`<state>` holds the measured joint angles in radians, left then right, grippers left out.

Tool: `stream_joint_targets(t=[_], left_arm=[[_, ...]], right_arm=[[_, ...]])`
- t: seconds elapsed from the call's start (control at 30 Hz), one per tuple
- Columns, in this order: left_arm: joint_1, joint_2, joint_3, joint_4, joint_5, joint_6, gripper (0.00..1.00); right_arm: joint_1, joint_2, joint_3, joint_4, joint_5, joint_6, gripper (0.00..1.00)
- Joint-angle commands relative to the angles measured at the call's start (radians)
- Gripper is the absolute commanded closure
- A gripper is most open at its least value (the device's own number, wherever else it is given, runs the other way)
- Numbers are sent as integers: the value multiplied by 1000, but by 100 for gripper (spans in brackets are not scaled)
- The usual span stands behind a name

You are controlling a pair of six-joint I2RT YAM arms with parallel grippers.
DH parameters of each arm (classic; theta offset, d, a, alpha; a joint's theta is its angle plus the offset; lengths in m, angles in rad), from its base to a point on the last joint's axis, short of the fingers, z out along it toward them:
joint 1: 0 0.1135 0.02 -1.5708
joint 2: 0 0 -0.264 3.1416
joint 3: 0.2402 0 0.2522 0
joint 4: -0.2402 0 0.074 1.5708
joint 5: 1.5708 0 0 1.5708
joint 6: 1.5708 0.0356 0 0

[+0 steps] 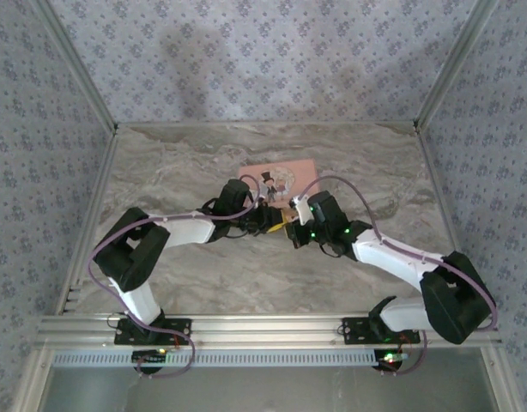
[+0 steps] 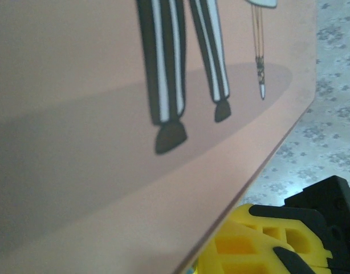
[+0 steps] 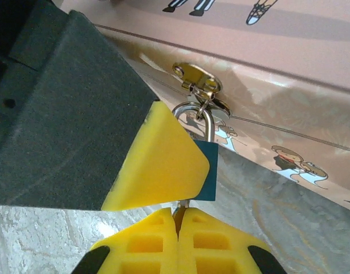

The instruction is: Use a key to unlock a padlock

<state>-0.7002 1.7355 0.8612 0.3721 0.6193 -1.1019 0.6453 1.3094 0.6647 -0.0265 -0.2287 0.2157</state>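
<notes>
My right fingers [image 3: 146, 242] pinch the key [image 3: 184, 204] just under the padlock [image 3: 208, 178], which hangs from the hasp [image 3: 196, 80] of the pink tin [image 3: 277, 57]. Whether my left fingers [image 3: 158, 165] grip it, I cannot tell. I'd twist slowly, key straight.

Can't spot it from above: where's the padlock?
Right wrist view, centre: the padlock hangs from the pink tin's latch, half behind the left gripper's yellow finger, just above the right gripper.

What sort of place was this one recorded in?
Probably a purpose-built robot test cell rather than a home or workshop. An aluminium frame holds wallpaper-patterned panels around a marble-look tabletop. The left arm and right arm are bolted to a rail at its near edge.
</notes>
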Motion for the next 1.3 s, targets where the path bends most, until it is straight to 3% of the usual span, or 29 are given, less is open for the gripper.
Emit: stream_joint_targets(t=[0.0, 0.13, 0.33, 0.47, 0.8, 1.03, 1.27], left_arm=[[-1, -6, -23, -25, -2, -30, 79], [-5, -3, -45, -43, -35, -21, 67], [-4, -31, -85, -50, -77, -19, 57], [-4, -56, -94, -84, -103, -7, 56], [4, -103, -110, -103, -124, -4, 56], [4, -241, -117, -226, -208, 54, 55], [20, -433, -130, -418, -400, 130, 47]], right_arm=[[14, 49, -39, 18, -29, 52, 100], [21, 106, -47, 30, -31, 66, 100], [19, 133, -60, 54, -34, 74, 99], [17, 123, -57, 48, -30, 83, 71], [-17, -48, -67, -33, 8, 92, 68], [75, -138, -82, -95, 199, 91, 61], [175, -106, -112, -8, 346, 169, 55]])
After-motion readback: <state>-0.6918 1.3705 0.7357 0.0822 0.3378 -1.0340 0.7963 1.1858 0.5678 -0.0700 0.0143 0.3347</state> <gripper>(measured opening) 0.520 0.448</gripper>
